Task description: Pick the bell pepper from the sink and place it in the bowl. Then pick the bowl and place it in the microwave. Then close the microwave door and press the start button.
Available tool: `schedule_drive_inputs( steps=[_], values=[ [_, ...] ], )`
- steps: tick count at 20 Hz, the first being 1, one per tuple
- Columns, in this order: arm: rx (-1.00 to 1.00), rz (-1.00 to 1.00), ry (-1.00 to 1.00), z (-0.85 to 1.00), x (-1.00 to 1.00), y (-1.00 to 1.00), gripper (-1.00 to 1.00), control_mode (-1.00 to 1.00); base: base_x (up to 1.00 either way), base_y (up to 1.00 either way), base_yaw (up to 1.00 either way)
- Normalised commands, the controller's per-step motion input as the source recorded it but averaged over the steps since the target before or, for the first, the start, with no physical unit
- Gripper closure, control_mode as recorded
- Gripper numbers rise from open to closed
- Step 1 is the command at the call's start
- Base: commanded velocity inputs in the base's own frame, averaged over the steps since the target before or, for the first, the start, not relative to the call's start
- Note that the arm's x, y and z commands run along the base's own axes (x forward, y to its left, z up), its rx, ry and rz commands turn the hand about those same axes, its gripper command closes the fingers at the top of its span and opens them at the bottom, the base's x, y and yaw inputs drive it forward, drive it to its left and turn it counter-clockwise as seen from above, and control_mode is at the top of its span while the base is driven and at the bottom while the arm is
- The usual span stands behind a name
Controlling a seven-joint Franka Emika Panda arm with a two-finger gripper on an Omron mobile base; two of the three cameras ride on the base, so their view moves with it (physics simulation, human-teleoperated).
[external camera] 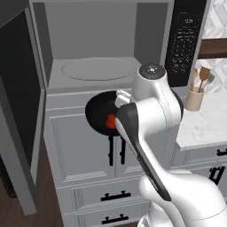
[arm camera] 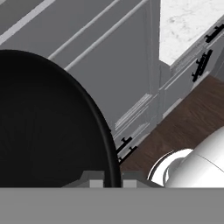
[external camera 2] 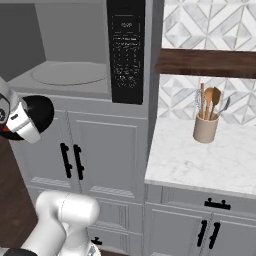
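My gripper point(arm camera: 111, 183) is shut on the rim of the glossy black bowl point(external camera: 98, 111), which hangs in the air in front of the cabinet just below the microwave point(external camera: 93, 66). The small red bell pepper point(external camera: 110, 120) lies inside the bowl, partly behind my arm. The bowl point(external camera 2: 44, 111) also shows at the left edge of the right base view, and its rim point(arm camera: 103, 131) curves up from between my fingertips. The microwave door point(external camera: 17, 93) stands swung wide open to the left. The turntable point(external camera: 95, 69) is bare. The black control panel point(external camera: 184, 42) is on the right. The sink is out of view.
Grey cabinet doors with black handles point(external camera: 115, 150) sit under the microwave. To the right are a marble counter point(external camera 2: 200, 162), a beige utensil holder point(external camera 2: 205, 127) with wooden spoons, and a dark wooden shelf point(external camera 2: 207, 62). Dark wood floor point(arm camera: 188, 122) lies below.
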Motion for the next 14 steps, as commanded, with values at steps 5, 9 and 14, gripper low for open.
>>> schedule_drive_inputs(
  steps=[5, 9, 14],
  values=[
    [0.0, 0.0, 0.0, 0.0, 0.0, 0.0, 1.0, 1.0, 0.19, 0.04, 0.02],
    [0.0, 0.0, 0.0, 0.0, 0.0, 0.0, 1.0, 1.0, 0.27, 0.2, 0.01],
    [0.0, 0.0, 0.0, 0.0, 0.0, 0.0, 1.0, 1.0, 0.4, 0.24, 0.01]
  ],
)
